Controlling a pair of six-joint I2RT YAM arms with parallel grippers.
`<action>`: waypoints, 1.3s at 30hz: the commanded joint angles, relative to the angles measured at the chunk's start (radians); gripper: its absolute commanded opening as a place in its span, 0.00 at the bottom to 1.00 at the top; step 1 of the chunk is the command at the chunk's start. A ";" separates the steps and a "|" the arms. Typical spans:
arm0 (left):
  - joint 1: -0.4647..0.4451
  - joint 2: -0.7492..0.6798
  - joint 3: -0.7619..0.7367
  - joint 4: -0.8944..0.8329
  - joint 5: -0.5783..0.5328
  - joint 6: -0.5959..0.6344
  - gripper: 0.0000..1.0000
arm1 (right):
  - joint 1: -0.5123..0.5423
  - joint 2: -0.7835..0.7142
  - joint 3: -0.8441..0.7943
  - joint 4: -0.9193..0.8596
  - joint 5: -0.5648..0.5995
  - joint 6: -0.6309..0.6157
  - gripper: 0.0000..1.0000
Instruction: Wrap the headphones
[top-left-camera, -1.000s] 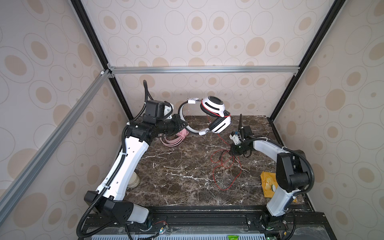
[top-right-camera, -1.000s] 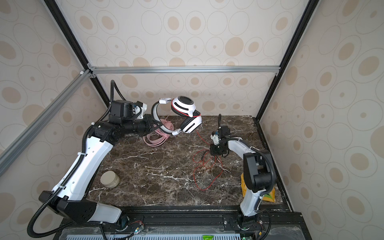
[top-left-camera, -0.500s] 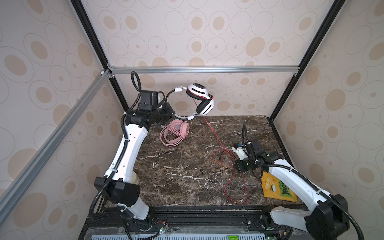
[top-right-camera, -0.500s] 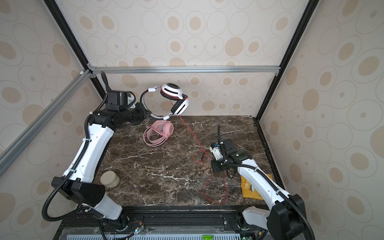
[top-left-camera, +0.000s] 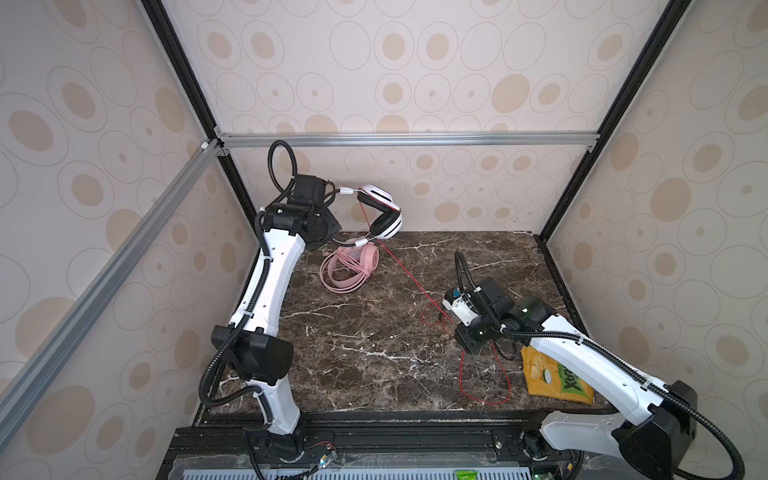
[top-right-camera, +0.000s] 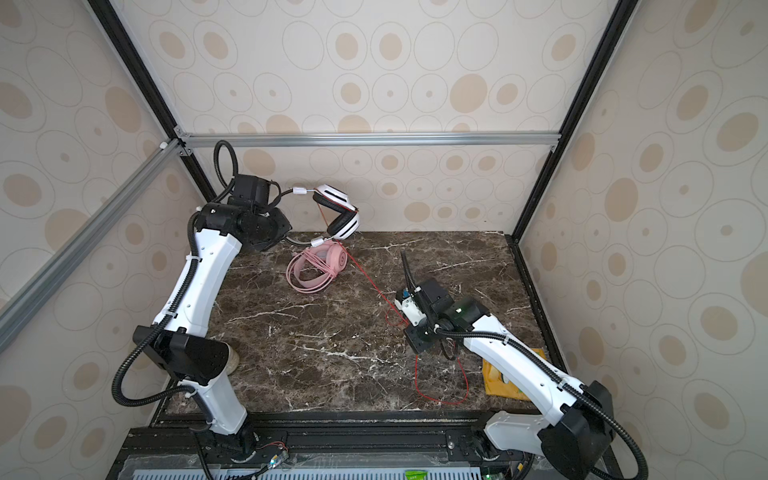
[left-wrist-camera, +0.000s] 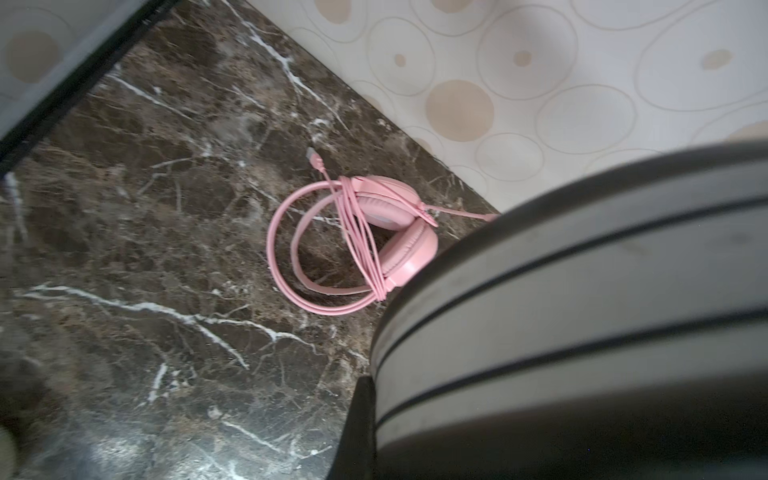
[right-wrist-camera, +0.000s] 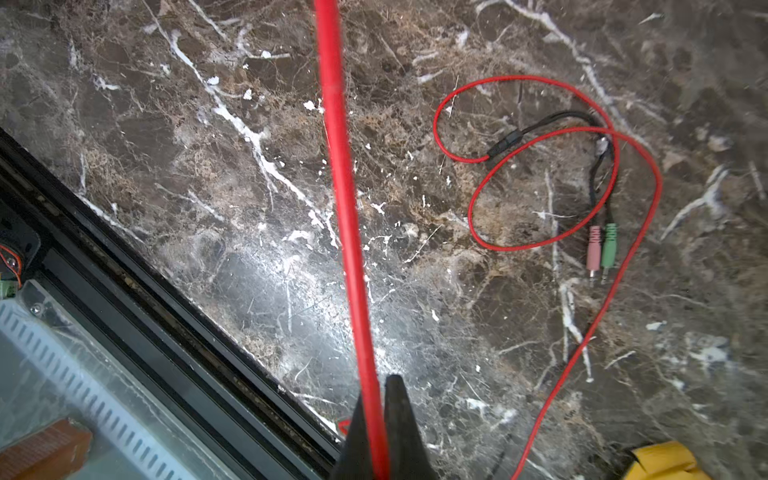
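Note:
The white-and-black headphones (top-left-camera: 384, 212) hang in the air at the back left, and my left gripper (top-left-camera: 327, 208) is shut on their silver headband (left-wrist-camera: 582, 291). Their thin red cable (top-left-camera: 411, 282) runs taut down to my right gripper (right-wrist-camera: 380, 415), which is shut on it well above the table at mid right. The rest of the red cable (right-wrist-camera: 561, 166) lies in loose loops on the marble, ending in pink and green plugs (right-wrist-camera: 600, 253). The pink headphones (top-left-camera: 353, 268) lie on the table below the white pair, with their pink cable (left-wrist-camera: 359, 237) wound around them.
A yellow packet (top-left-camera: 552, 378) lies at the table's front right corner, partly under my right arm. A beige round object (top-right-camera: 232, 357) sits by the left edge behind my left arm. A black rail (right-wrist-camera: 187, 324) borders the table's front edge.
My left arm has drawn the white-and-black headphones back and to the left. My right gripper has pulled the red cable toward the front right, so the cable now runs taut between them.

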 joint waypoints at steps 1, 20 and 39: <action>0.008 -0.027 0.046 -0.021 -0.138 -0.011 0.00 | 0.016 -0.020 0.097 -0.097 0.056 -0.076 0.00; -0.096 -0.030 -0.031 -0.022 -0.197 0.033 0.00 | 0.309 0.135 0.683 -0.234 0.232 -0.210 0.00; -0.329 -0.140 -0.285 0.074 -0.236 0.362 0.00 | 0.242 0.212 0.937 -0.233 0.550 -0.407 0.00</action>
